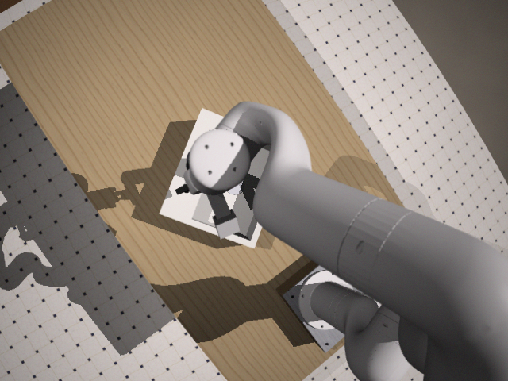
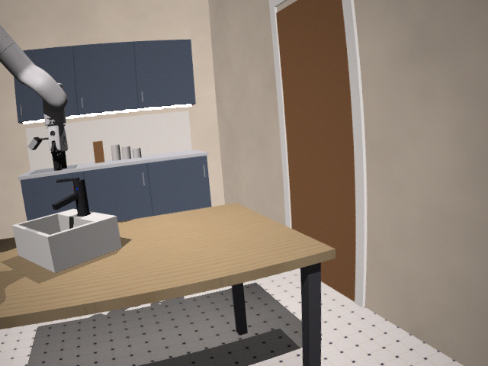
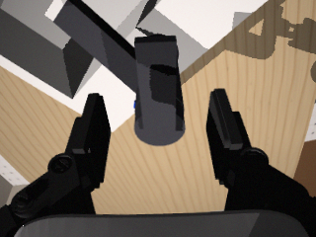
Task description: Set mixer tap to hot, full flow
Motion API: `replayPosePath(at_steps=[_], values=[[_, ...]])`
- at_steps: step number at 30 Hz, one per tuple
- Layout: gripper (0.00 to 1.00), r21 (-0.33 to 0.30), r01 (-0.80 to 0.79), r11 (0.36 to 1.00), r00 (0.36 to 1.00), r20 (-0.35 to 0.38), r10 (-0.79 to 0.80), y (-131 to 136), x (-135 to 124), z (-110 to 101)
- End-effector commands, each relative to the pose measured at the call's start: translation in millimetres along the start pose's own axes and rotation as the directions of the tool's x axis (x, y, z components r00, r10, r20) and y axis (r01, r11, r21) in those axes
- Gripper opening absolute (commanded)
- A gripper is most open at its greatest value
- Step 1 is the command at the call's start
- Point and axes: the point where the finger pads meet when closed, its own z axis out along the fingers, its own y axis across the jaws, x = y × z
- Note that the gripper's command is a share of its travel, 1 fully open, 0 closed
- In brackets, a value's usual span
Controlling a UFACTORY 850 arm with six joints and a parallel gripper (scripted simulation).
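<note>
Where the white sink (image 2: 85,240) sits at the left end of the wooden desk (image 2: 204,244), the black mixer tap (image 2: 80,197) stands on its back rim, its spout (image 2: 62,203) reaching out over the basin and its lever (image 2: 69,180) lying flat on top of the body. A blue dot (image 2: 76,189) shows on the side of the tap body in the wrist view. The gripper (image 2: 59,161) hangs straight down above the lever, apart from it, with a clear gap between them. In the wrist view the two black fingers stand apart with nothing between them, one on each side of the dark lever (image 3: 158,95) seen below, touching neither side. From above, the grey arm (image 1: 369,254) covers most of the sink (image 1: 180,205). Further right, past the desk's edge, a brown door (image 2: 319,149) stands in the wall.
</note>
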Motion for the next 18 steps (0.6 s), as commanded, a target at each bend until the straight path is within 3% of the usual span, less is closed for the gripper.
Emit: replayPosePath(at_steps=[1,5,6,18], values=[[0.65,-0.001,0.000,1.000,1.000,0.002,0.000,0.3,-0.7,-6.3],[0.65,-0.001,0.000,1.000,1.000,0.002,0.000,0.3,-0.6,-6.7],[0.00,-0.001,0.000,1.000,1.000,0.002,0.000,0.3,-0.6,-6.7],[0.00,-0.001,0.000,1.000,1.000,0.002,0.000,0.3,-0.6,-6.7]])
